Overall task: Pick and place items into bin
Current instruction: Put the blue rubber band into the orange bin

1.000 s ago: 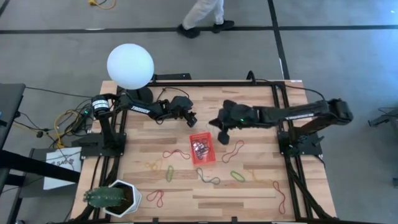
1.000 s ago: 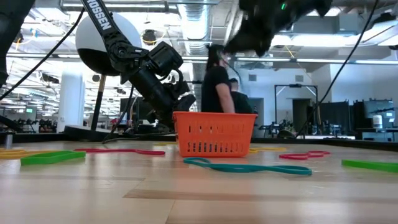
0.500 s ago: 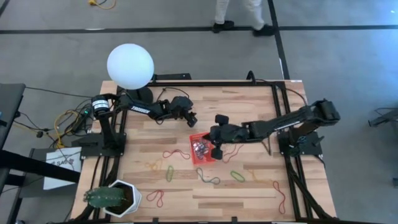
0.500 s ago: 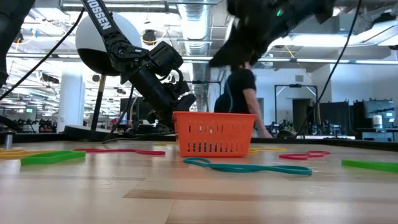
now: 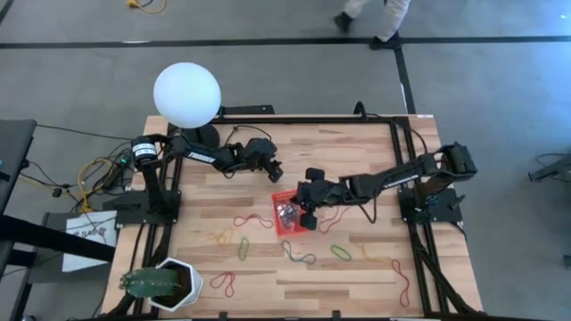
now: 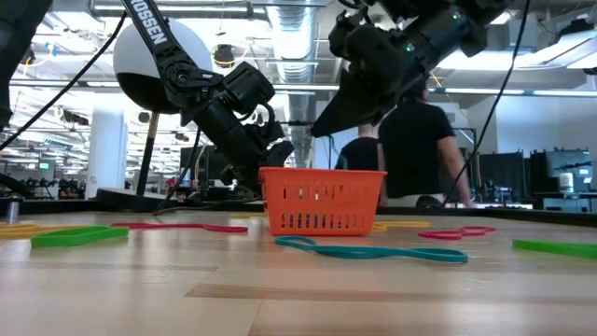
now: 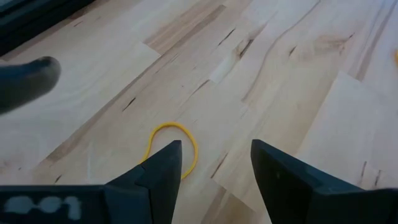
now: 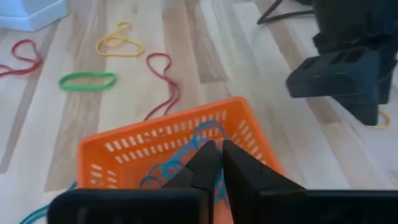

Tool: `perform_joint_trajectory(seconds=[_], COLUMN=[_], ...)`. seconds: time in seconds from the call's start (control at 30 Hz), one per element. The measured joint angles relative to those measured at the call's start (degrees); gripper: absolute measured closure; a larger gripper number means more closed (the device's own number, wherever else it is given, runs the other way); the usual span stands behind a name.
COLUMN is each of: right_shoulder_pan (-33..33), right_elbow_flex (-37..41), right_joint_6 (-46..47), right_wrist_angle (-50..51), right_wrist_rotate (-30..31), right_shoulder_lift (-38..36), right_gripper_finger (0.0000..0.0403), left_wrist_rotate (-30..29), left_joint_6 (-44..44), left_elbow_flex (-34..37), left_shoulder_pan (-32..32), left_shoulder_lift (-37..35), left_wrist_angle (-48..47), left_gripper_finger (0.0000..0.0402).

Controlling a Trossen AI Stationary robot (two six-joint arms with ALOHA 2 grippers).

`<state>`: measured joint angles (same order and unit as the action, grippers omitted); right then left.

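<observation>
The red mesh bin (image 5: pixel 287 217) (image 6: pixel 322 201) (image 8: pixel 155 149) stands mid-table with bands inside. My right gripper (image 5: pixel 304 212) (image 6: pixel 319 129) (image 8: pixel 217 158) hangs slanting just above its rim, fingers nearly together above a blue band (image 8: pixel 163 171). My left gripper (image 5: pixel 273 170) (image 7: pixel 214 165) waits open, low over the table beyond the bin, above a yellow band (image 7: pixel 174 140). Loose bands lie flat on the wood: red (image 5: pixel 254 220), green (image 5: pixel 243 247), teal (image 5: pixel 300 254) (image 6: pixel 373 250), green (image 5: pixel 341 251). My right gripper holds nothing between its fingertips, with only a thin slit between them. The fingers slant down from the table's right side. The blue band lies below them in the bin, slack.
A white hexagonal plant pot (image 5: pixel 167 283) sits at the near left corner, and a white globe lamp (image 5: pixel 186 94) at the far left. More red bands (image 5: pixel 400 275) (image 5: pixel 223 283) lie toward the near edge. A person (image 6: pixel 415 149) stands in the room behind.
My right gripper has come down and toward the near edge, from beside the bin's far right corner to just over the bin. The bin and the loose bands have stayed put.
</observation>
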<state>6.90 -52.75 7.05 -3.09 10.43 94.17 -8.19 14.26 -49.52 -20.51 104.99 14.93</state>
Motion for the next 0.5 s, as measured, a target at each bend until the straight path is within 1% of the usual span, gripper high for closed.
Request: perform_joint_trajectory(seconds=[0.27,0.5], right_shoulder_pan=[-1.86,-2.70], right_elbow_flex=[0.00,0.00], right_joint_6=[-2.41,-2.54], right_wrist_angle=[0.09,-0.04], right_wrist_rotate=[0.09,0.16], right_shoulder_lift=[-0.85,-0.85], right_gripper_finger=[0.0345,0.0342], left_wrist_rotate=[-3.06,-4.73], left_joint_6=[0.02,0.47], left_elbow_flex=[0.00,0.00], left_shoulder_pan=[-0.12,-1.25], left_shoulder_lift=[0.00,1.23], left_wrist_angle=[-0.08,-1.01], left_gripper_finger=[0.0219,0.0219])
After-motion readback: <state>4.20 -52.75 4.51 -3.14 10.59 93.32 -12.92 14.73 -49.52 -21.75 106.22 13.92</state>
